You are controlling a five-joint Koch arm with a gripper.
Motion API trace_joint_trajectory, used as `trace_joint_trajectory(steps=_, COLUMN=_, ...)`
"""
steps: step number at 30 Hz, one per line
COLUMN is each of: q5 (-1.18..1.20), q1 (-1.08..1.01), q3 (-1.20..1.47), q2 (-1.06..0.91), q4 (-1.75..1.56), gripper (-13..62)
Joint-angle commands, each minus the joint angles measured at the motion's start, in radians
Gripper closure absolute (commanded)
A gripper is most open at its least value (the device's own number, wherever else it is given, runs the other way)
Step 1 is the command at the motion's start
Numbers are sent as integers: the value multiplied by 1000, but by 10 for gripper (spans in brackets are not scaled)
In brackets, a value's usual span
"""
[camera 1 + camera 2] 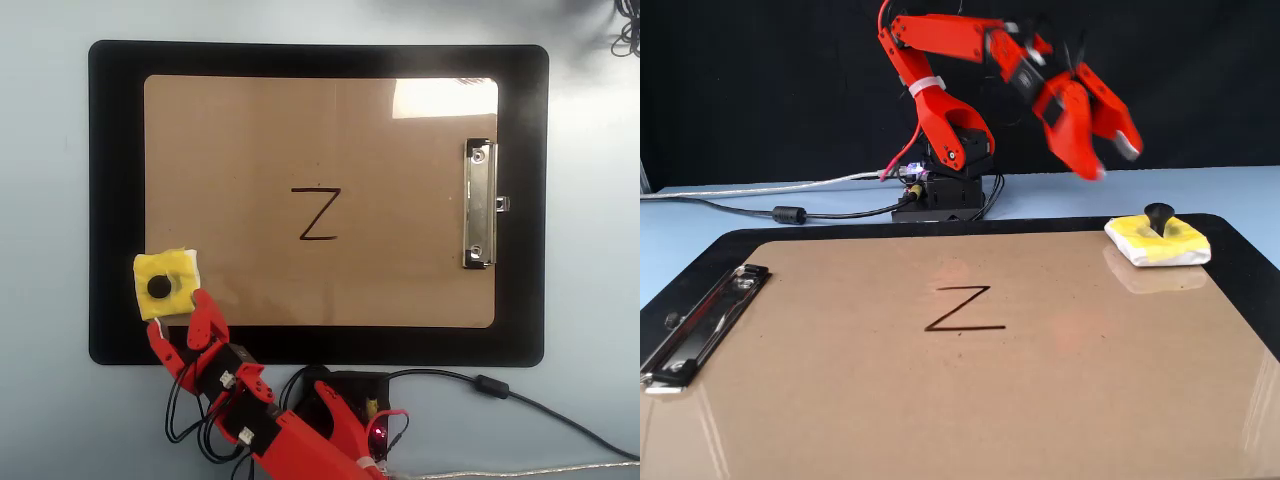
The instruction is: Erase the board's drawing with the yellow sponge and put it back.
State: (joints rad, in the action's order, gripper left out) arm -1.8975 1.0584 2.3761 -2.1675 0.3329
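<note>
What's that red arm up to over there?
The red arm's gripper is open and hangs in the air near the yellow sponge, not touching it. The sponge sits at a corner of the board, partly on the black mat. The drawing, a black Z, is untouched in the board's middle. Nothing is erased yet.

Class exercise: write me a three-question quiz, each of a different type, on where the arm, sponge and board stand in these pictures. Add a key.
1. True or false: the pincer is gripping the yellow sponge.
2. What letter is the drawing on the board?
3. In the overhead view, the silver clip sits on the board's: A left, B right, C bottom.

Key: 1 false, it hovers open above and beside the sponge. 2 Z. 3 B.
</note>
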Motion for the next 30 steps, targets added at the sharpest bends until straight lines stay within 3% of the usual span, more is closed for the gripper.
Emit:
trace_joint_trajectory(steps=1, q5=32, q1=18, q3=29, q2=61, q4=-356, gripper=165)
trace_joint_trajectory(steps=5, q5=137, q1=64, q3=74, q2=235, q4=-584, gripper=165)
trace_joint_trajectory(steps=11, q5=164, q1=63, q3=23, q2=445, q4=-650, gripper=165)
trace_joint_trajectory(steps=20, q5=184, q1=57, q3=-14, q2=571, q4=-747, gripper=188)
trace_joint_trajectory(steps=22, q5=195, q1=43, q3=-5, q2=581, q4=-787, gripper=221)
trace_joint_trajectory(steps=30, q5=227, q1=-46, q3=58, q2=578, q4=-828, gripper=512)
